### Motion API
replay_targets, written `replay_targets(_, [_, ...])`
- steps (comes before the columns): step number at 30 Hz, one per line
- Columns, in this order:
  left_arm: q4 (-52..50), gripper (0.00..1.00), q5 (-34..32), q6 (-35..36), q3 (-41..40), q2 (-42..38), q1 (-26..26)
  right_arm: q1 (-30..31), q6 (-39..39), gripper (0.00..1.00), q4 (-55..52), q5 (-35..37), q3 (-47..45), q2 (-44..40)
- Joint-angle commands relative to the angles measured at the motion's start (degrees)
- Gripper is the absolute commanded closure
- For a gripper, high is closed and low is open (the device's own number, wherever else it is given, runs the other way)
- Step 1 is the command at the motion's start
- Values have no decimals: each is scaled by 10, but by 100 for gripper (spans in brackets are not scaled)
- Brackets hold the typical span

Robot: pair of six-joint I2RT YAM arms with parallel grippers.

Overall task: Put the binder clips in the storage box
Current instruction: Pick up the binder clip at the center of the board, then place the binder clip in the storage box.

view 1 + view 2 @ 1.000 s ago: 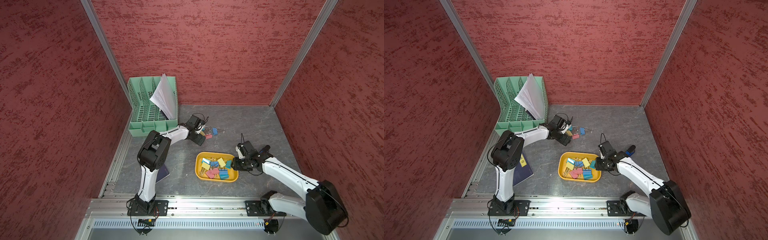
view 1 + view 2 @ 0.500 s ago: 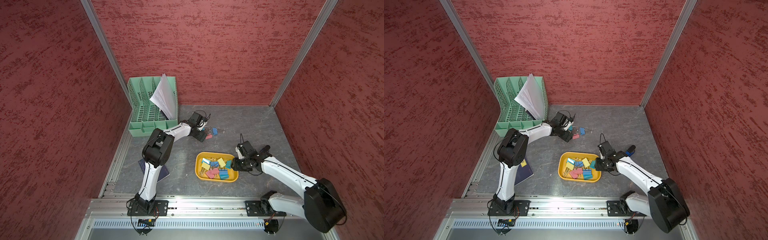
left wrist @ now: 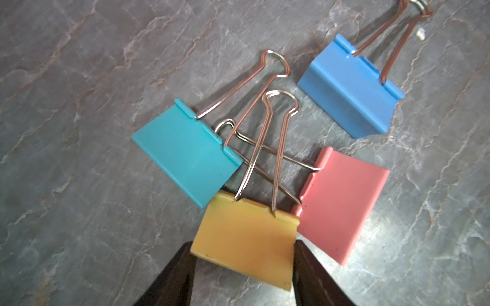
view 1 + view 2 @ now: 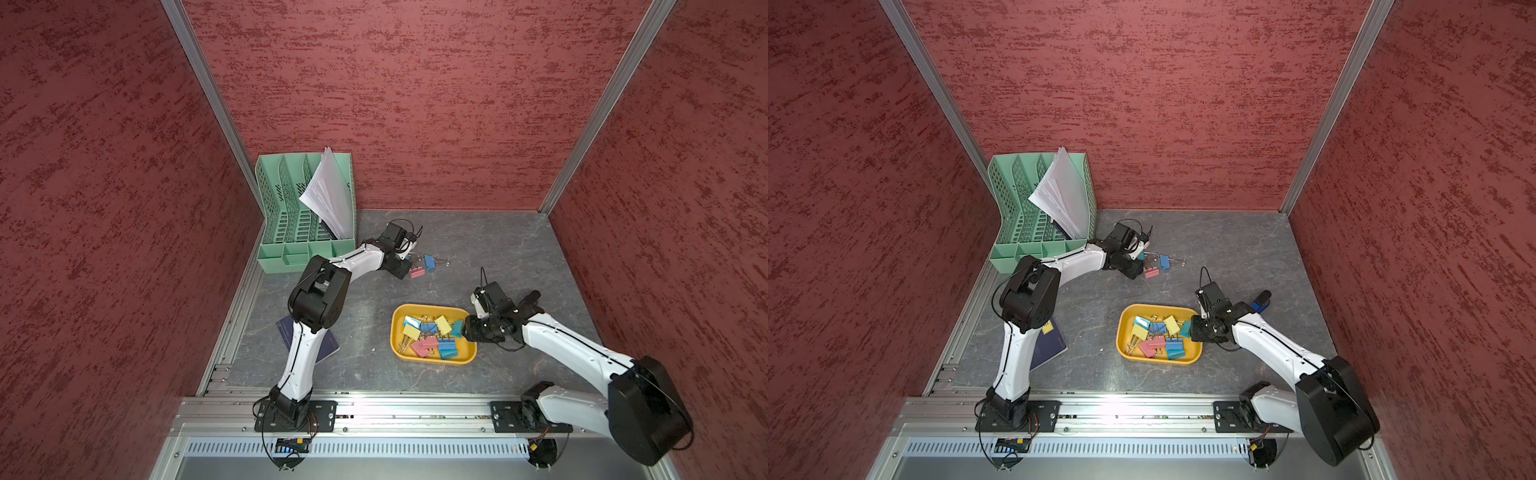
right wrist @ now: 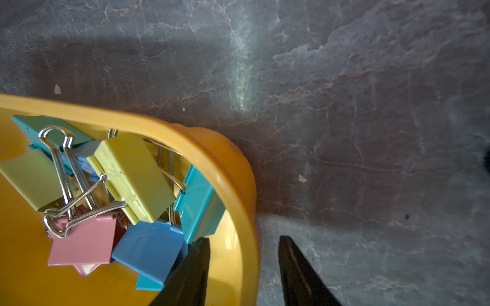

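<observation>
The left gripper [image 3: 244, 245] clamps the yellow clip [image 3: 245, 227] on the worktop [image 3: 79, 79], likely to lift it, while the right gripper [image 5: 244, 238], jaws apart, straddles the box [image 5: 106, 114] rim, seemingly steadying it.

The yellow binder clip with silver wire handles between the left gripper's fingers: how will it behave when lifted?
The yellow binder clip looks rigid, so probably no bending. The black fingers touch only its smooth ends; it may slip. Its wire handles cross the pink binder clip's handles and could snag them.
</observation>
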Motion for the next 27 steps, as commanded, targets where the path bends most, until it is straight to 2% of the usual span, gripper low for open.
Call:
replay_targets(1, [19,43,-10,-9,-47,-51,2,6,-6,53,5,1,6,1])
replay_targets(5, [28,43,-34,-18,-102,-122,-9,6,-7,53,6,-1,6,2])
replay_targets(11, [6,43,-89,-29,-185,-245,-62,7,-7,53,6,-1,5,-3])
replay_targets(15, [-34,43,-125,-57,-220,-322,-130,7,-7,53,7,-3,6,-3])
replay_targets(19, [-64,41,-127,-110,-258,-374,-205,7,-7,53,6,-4,5,-6])
replay_targets(27, [-86,41,-131,-239,-337,-405,-328,6,-6,53,7,-6,1,-18])
